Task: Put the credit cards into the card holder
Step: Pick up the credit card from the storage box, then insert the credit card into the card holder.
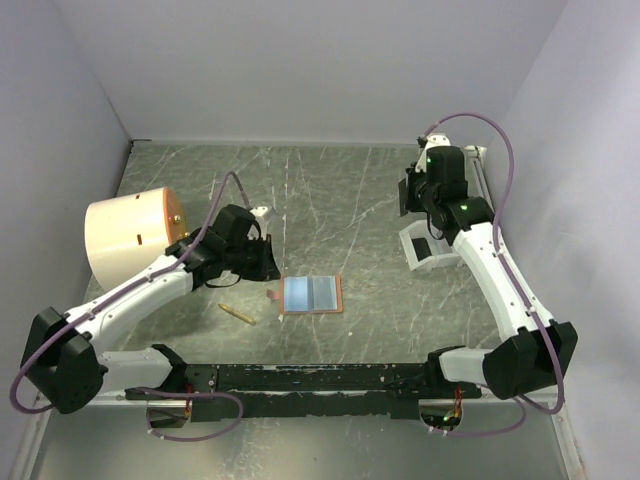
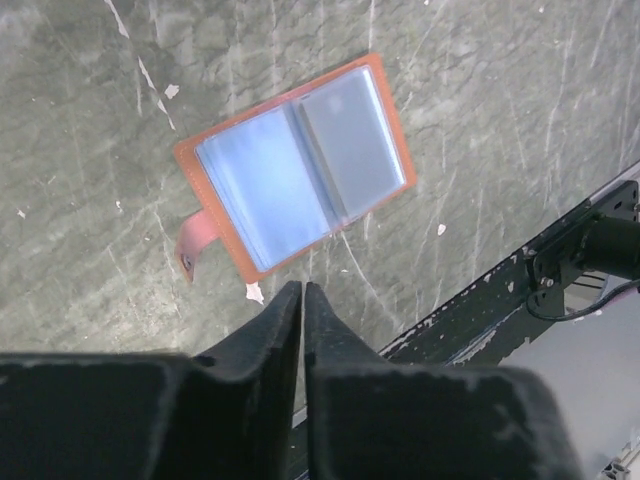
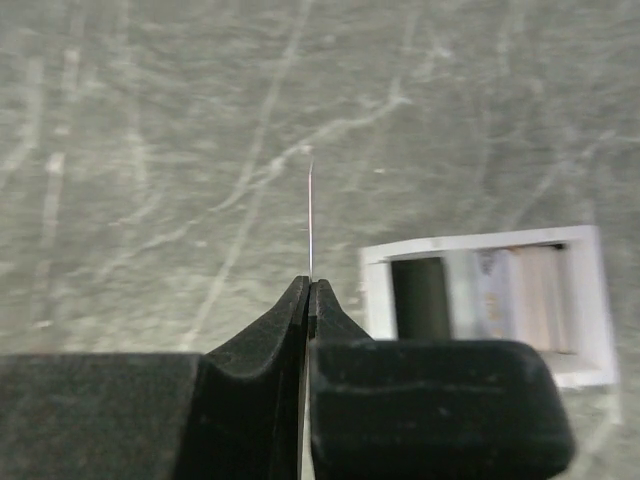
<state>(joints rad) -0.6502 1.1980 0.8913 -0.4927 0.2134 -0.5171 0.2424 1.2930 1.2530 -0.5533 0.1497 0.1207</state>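
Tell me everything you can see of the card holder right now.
The card holder lies open and flat on the table, near the centre. It has a tan-orange, leather-like border and two glossy clear sleeves, one bluish and one greyer; I cannot tell whether cards are inside. A small snap tab sticks out from one edge. The shut left gripper is close but apart.

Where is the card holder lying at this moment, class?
In the top view the card holder lies open near the middle, just right of the left claw, with a small yellowish stick on its left.
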